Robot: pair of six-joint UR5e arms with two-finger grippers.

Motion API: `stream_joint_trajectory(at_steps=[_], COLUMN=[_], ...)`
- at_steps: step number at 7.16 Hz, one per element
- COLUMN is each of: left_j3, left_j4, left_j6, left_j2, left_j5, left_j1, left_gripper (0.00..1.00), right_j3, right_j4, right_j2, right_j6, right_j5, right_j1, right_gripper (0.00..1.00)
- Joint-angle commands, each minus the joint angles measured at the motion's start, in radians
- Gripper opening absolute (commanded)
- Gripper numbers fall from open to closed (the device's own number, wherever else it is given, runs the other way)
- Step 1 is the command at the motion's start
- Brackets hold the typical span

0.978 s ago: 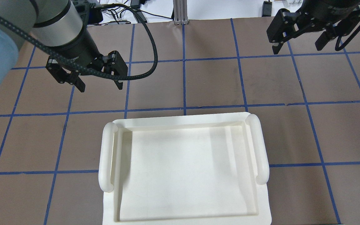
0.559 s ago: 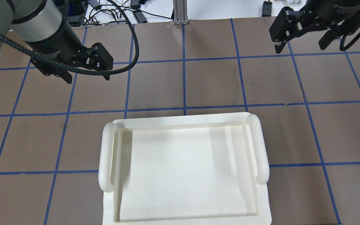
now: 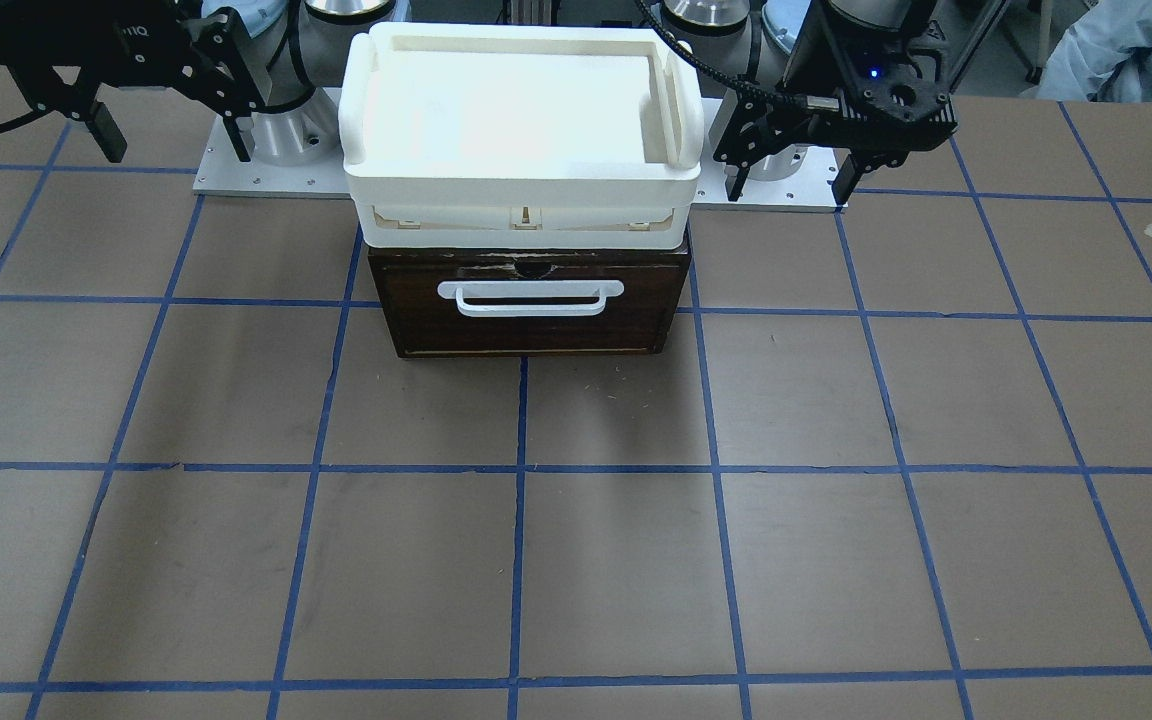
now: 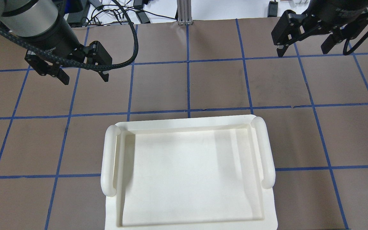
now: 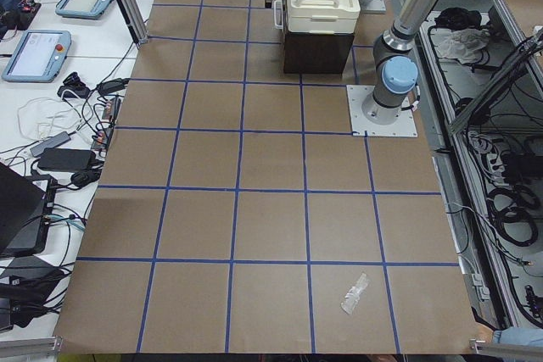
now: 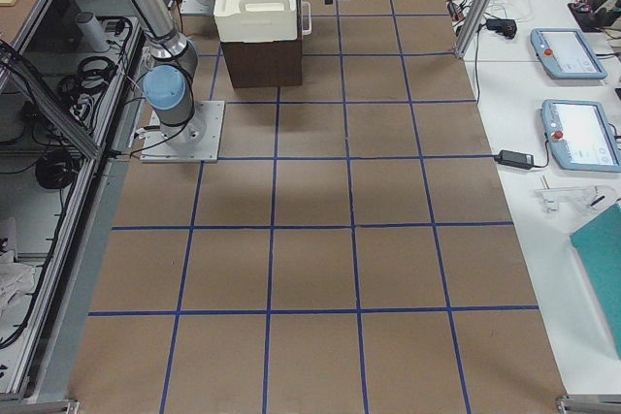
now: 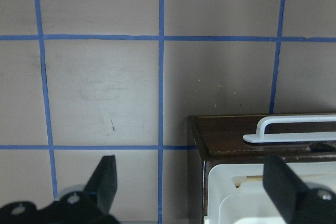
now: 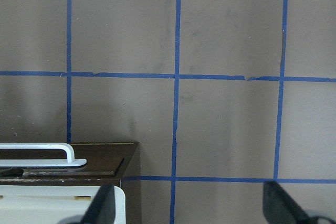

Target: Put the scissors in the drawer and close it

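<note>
On the worktop (image 3: 536, 560): drawer (image 3: 531, 305) shut, white tray (image 3: 521, 190) on top.
Writing: "Robotiq" partly legible on right gripper.
Pincers: left pincer (image 4: 85, 78) and right pincer (image 4: 302, 51) both spread apart, flanking drawer.

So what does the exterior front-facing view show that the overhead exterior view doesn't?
Only front-facing: the dark brown wooden drawer front with its white bar handle, beneath the white plastic tray with rounded side handles, and the arms' grey base plate. Only overhead: black cables and adapters on the white bench beyond the table. Both: that tray, the brown table with blue tape grid, and the left end effector and right end effector, both open and empty. Neither shows scissors.
</note>
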Motion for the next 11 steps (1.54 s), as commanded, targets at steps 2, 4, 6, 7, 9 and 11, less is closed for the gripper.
stream_joint_trajectory(at_steps=[2,4,6,7,9,11], left_j3=[0.018,0.016,0.006,0.002,0.002,0.002], left_j4=[-0.025,-0.024,-0.014,-0.016,-0.016,-0.016], left_j6=[0.0,-0.002,0.001,0.001,0.001,0.001], left_j2=[-0.006,-0.007,-0.015,-0.015,-0.013,-0.013], left_j5=[-0.001,-0.004,-0.002,-0.004,-0.004,-0.004], left_j1=[-0.001,-0.001,-0.001,0.0,-0.001,-0.001], left_gripper=[1.0,1.0,1.0,1.0,1.0,1.0], right_j3=[0.009,0.012,0.012,0.015,0.02,0.02], right_j4=[0.0,0.005,0.003,0.003,0.002,0.0], right_j2=[-0.005,-0.004,-0.001,0.001,-0.001,-0.001], right_j6=[0.0,0.002,0.002,0.002,0.0,0.002], right_j5=[-0.013,0.001,-0.001,0.002,0.002,0.002], right_j1=[-0.002,-0.002,-0.004,-0.004,-0.004,-0.005], right_gripper=[1.0,1.0,1.0,1.0,1.0,1.0])
